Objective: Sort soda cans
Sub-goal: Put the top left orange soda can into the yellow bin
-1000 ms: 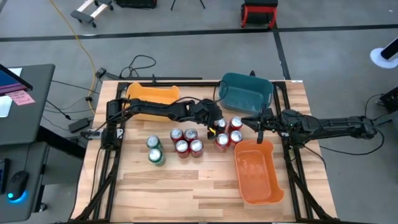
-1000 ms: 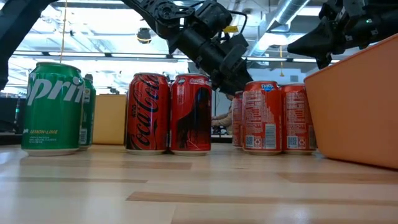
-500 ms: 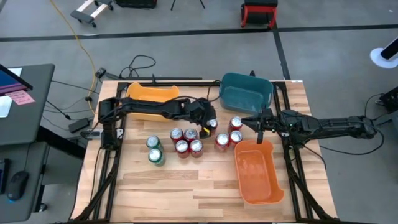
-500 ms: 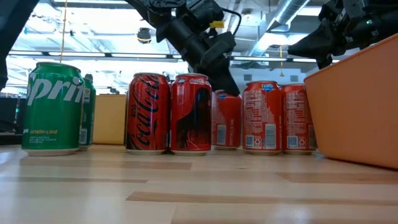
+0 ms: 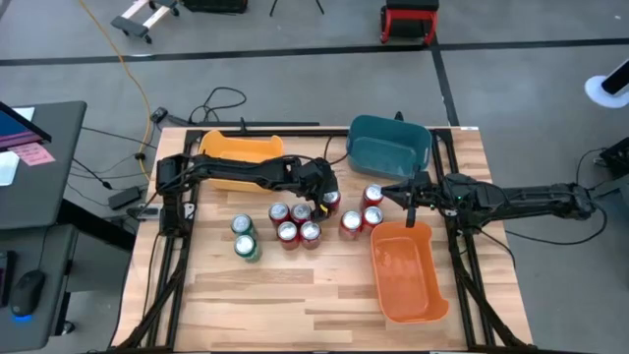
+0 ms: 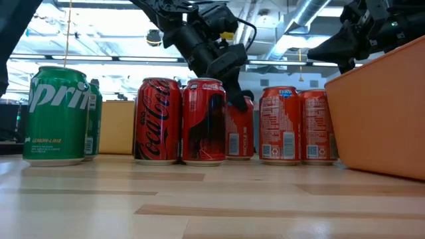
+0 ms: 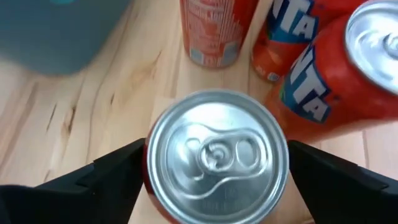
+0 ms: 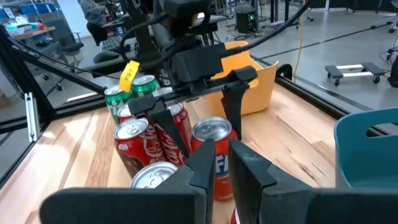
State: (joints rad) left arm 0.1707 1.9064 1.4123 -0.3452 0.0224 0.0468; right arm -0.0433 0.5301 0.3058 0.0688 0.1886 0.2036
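Note:
Several red cans and two green cans (image 5: 244, 237) stand upright on the wooden table. Four red cola cans (image 5: 295, 222) form a cluster at the middle, with three orange-red Fanta cans (image 5: 365, 212) to their right. My left gripper (image 5: 324, 200) is between these groups, open around one more red can (image 7: 217, 155), whose silver top fills the left wrist view. My right gripper (image 5: 413, 194) hovers slightly open over the far end of the orange bin (image 5: 405, 275), touching nothing. My left gripper straddles the red can at its upper side wall, just below the rim (image 7: 152, 168), one finger (image 7: 115, 177) on each side. The fingers come from above, slanting down from the table's left. The can (image 6: 239, 129) stays nearly upright; whether its base touches the table I cannot tell.
A yellow bin (image 5: 241, 152) sits at the far left of the table and a teal bin (image 5: 388, 143) at the far middle. The orange bin takes up the near right. Bare wood lies along the near edge (image 5: 285, 295).
My left gripper has moved toward the table's left and is now open around the red can. The can has left the Fanta group and now stands close beside the cola cluster, tipped slightly.

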